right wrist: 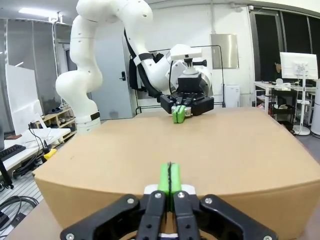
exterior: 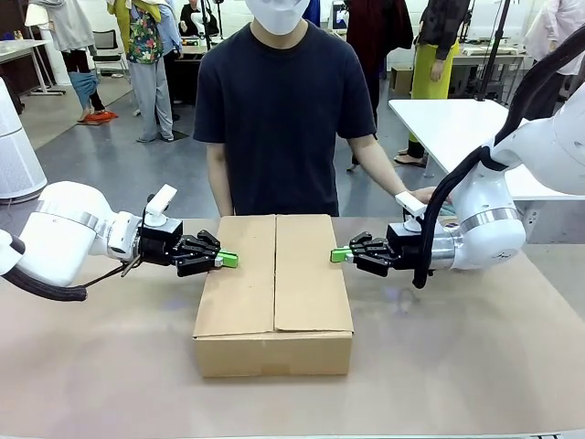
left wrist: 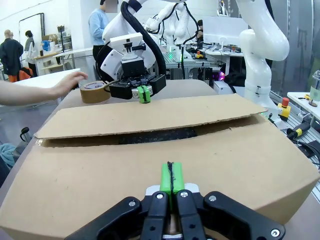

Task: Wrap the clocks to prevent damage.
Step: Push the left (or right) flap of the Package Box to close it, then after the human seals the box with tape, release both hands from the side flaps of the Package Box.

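front view: left gripper (exterior: 228,260), right gripper (exterior: 340,254) at opposite box (exterior: 274,283) edges

Cardboard box (exterior: 274,283), flaps closed, on table (exterior: 475,366); left gripper (exterior: 228,260) and right gripper (exterior: 340,255), fingers pressed together, at its opposite top edges; person (exterior: 283,110) standing behind.

One cardboard box (exterior: 274,283); one tape roll (left wrist: 94,92); two robot arms (exterior: 64,240) (exterior: 489,229); one person (exterior: 274,110) nearby

No words or numbers can be read. The tape roll (left wrist: 95,92) by the table's far edge has a small label, too blurry to read.
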